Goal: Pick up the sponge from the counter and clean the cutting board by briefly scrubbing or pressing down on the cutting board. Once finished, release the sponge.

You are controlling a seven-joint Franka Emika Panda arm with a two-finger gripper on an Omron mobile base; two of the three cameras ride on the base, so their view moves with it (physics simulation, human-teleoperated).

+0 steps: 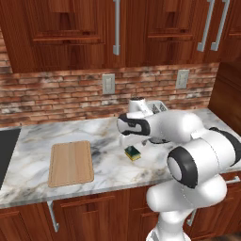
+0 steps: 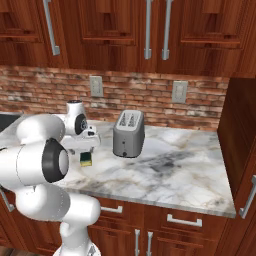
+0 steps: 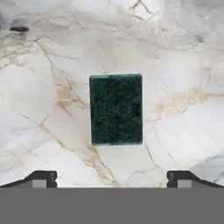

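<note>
The sponge (image 3: 116, 109) lies flat on the marble counter (image 3: 52, 87), dark green layer up, its yellow body showing from the side in the left base view (image 1: 132, 152) and right base view (image 2: 86, 159). My gripper (image 3: 113, 179) hangs straight above it, open, with the fingertips (image 3: 43, 178) spread wider than the sponge and nothing between them. The tan wooden cutting board (image 1: 70, 163) lies on the counter (image 1: 108, 172) well to the left of the sponge, near the front edge.
A silver toaster (image 2: 129, 134) stands behind and to the right of the sponge, close to the arm. A dark cooktop (image 1: 7, 150) is set into the counter's left end. Brick wall and wooden cabinets rise behind.
</note>
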